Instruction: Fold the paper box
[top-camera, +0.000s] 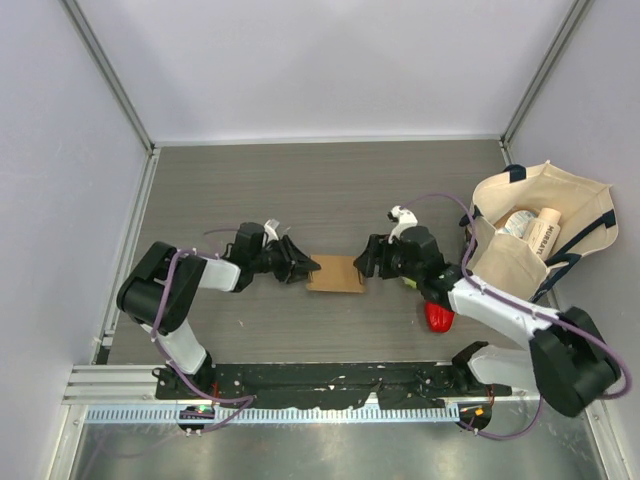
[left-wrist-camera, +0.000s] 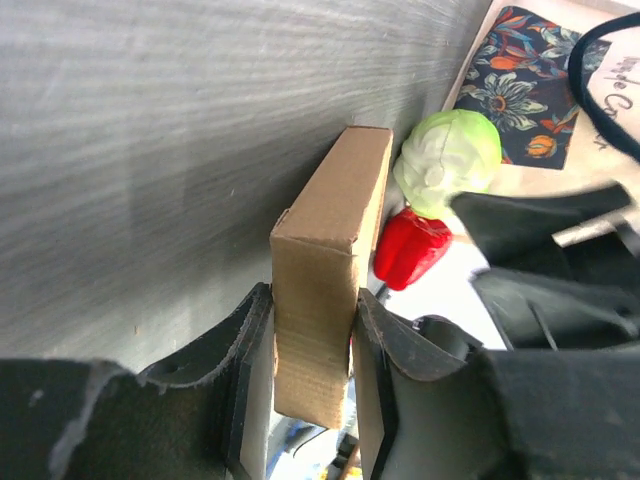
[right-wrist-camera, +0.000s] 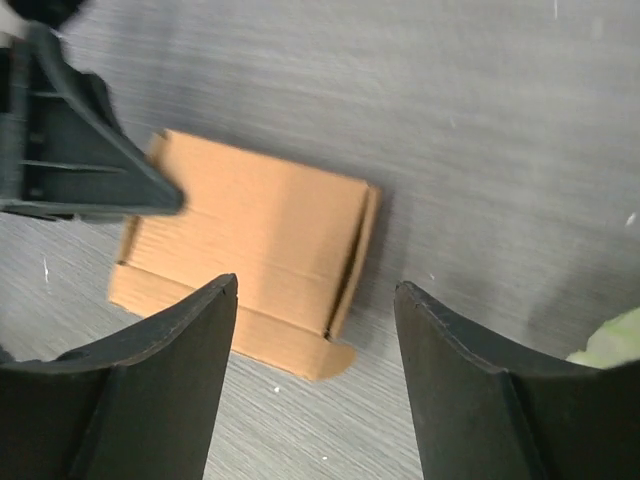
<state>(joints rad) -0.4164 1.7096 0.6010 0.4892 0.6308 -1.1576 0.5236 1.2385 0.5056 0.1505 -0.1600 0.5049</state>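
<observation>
1. Two tools meet at the small, flat, brown kraft paper box (top-camera: 337, 273). It lies on the grey wood-grain desk (top-camera: 300, 190) midway between the arms, well apart from the cream tote bag (top-camera: 540, 230).
2. The left tool (left-wrist-camera: 312, 295) is clamped on the box's left end. Its black fingers (left-wrist-camera: 250, 340) sit one against each side in the wrist view. This grip is best used as the anchor, firm and level without crushing the thin card.
3. The right tool (right-wrist-camera: 315, 290) hangs over the opposite end, jaws wide apart and holding nothing.
4. In the right wrist view, the end flap nearest that tool looks slightly lifted, and a small tab pokes out at one corner. Seating that flap is probably the step in hand.
5. To do that well, lower the right tool squarely onto the flap edge. Then press toward the left tool, so the box neither slides nor twists.
6. A red pepper (top-camera: 438, 317) and a pale green cabbage (left-wrist-camera: 450, 160) lie near the right tool. A wide swing could knock them.
</observation>
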